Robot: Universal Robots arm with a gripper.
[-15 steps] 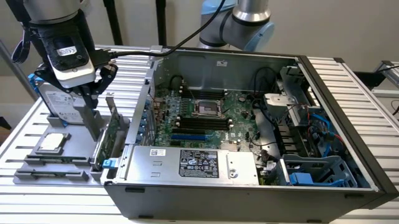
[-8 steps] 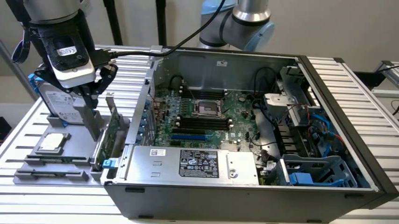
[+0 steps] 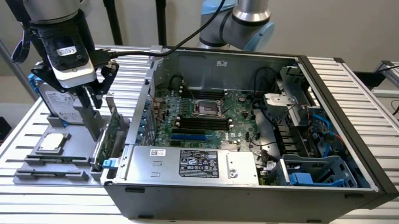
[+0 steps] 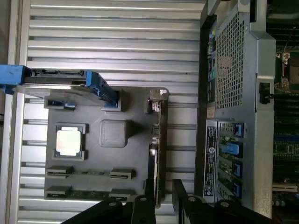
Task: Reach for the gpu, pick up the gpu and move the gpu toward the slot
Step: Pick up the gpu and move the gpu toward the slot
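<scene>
We see the gripper (image 3: 93, 103) in the upper left of the exterior view. Its 2 fingers (image 4: 148, 207) are part open in the air, not yet down around the gpu (image 3: 112, 130). The gpu stands on edge in the grey tray (image 3: 31, 170) at left centre, just beside the open computer case (image 3: 249, 191), near the hard drive (image 3: 59, 100) and the square chip (image 3: 52, 142).

It looks like a robotics lab to me: a slotted aluminium workbench (image 3: 358, 93) carries an opened desktop computer case (image 3: 249, 201) and a grey fixture tray (image 3: 50, 176) of loose parts, with an industrial robot arm (image 3: 243, 25) mounted behind.
</scene>
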